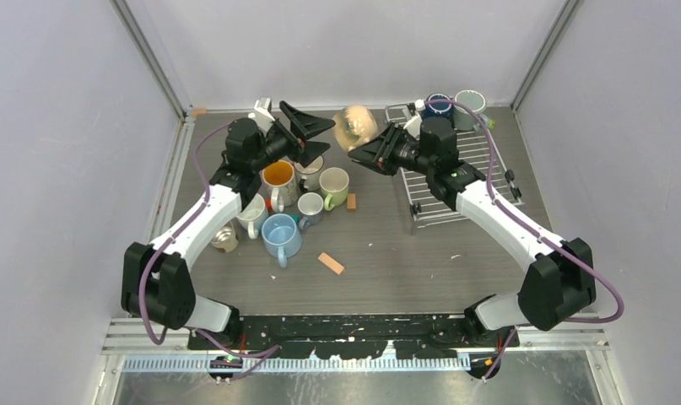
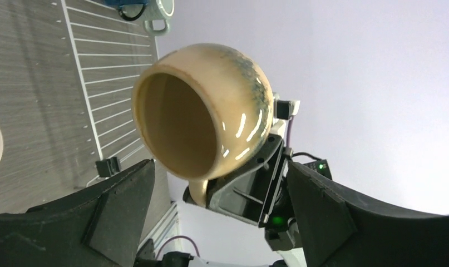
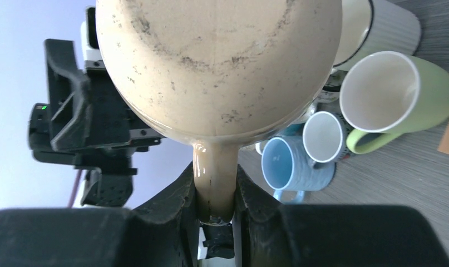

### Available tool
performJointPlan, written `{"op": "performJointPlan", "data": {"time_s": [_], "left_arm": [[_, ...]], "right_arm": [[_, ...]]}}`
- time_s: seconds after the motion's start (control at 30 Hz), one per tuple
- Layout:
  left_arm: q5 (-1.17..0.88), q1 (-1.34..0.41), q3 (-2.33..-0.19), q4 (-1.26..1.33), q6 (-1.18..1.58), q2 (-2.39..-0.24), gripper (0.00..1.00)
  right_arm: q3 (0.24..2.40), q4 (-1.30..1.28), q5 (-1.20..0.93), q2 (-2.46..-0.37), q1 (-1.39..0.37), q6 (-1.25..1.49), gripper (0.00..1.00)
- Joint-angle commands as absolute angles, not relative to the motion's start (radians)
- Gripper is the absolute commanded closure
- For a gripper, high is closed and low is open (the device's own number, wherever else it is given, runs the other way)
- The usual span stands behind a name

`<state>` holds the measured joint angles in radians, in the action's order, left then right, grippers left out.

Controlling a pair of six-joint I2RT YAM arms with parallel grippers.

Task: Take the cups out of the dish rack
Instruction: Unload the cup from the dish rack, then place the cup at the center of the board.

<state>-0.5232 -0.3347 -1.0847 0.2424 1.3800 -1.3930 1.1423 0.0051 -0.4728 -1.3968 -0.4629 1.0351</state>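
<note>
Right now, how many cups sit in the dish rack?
2: a navy cup and a grey-green cup, both at the dish rack's far end; the right arm may hide others.

Both arms reach forward and angle inward toward each other, elbows bent outward. The left gripper [image 1: 326,135] is raised, its jaws spread wide and holding nothing. Facing it, the right gripper [image 1: 359,152] is clamped tight on the handle of a tan mug [image 1: 354,125], holding it aloft.
</note>
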Motion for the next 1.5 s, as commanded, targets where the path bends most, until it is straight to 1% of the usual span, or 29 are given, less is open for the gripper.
{"op": "performJointPlan", "data": {"time_s": [0.0, 0.3, 0.43, 0.6, 0.7, 0.77, 0.9, 1.03, 1.23, 1.3, 1.37, 1.4, 1.47], "left_arm": [[-0.559, -0.325, -1.067, 0.487, 1.525, -1.436, 0.13], [-0.564, -0.324, -1.066, 0.608, 1.627, -1.457, 0.35], [-0.571, -0.325, -1.071, 0.628, 1.658, -1.463, 0.37], [-0.574, -0.325, -1.066, 0.738, 1.75, -1.491, 0.43], [-0.575, -0.325, -1.072, 0.744, 1.759, -1.493, 0.43], [-0.575, -0.327, -1.073, 0.747, 1.764, -1.488, 0.43], [-0.576, -0.327, -1.068, 0.761, 1.779, -1.481, 0.47], [-0.582, -0.327, -1.071, 0.772, 1.786, -1.482, 0.53], [-0.588, -0.328, -1.072, 0.779, 1.784, -1.473, 0.71], [-0.593, -0.331, -1.074, 0.78, 1.778, -1.469, 0.81], [-0.598, -0.335, -1.078, 0.778, 1.772, -1.464, 0.95], [-0.598, -0.337, -1.078, 0.777, 1.768, -1.461, 1.0], [-0.595, -0.34, -1.077, 0.776, 1.758, -1.454, 1.0]], "right_arm": [[1.15, 0.302, -0.546, -1.388, -0.469, 1.13, 0.99], [1.109, 0.425, -0.584, -1.425, -0.48, 1.214, 0.99], [1.093, 0.473, -0.595, -1.437, -0.485, 1.245, 0.99], [1.068, 0.612, -0.61, -1.473, -0.496, 1.34, 0.99], [1.062, 0.683, -0.612, -1.497, -0.509, 1.388, 0.99], [1.062, 0.704, -0.611, -1.507, -0.517, 1.402, 0.99], [1.06, 0.713, -0.608, -1.511, -0.526, 1.407, 0.99], [1.059, 0.724, -0.614, -1.521, -0.53, 1.416, 0.99], [1.041, 0.741, -0.618, -1.515, -0.535, 1.427, 0.99], [1.034, 0.744, -0.618, -1.511, -0.535, 1.427, 0.99], [1.026, 0.746, -0.619, -1.508, -0.535, 1.426, 0.99], [1.022, 0.744, -0.619, -1.505, -0.534, 1.424, 0.99], [1.02, 0.738, -0.617, -1.499, -0.535, 1.416, 0.98]]}}
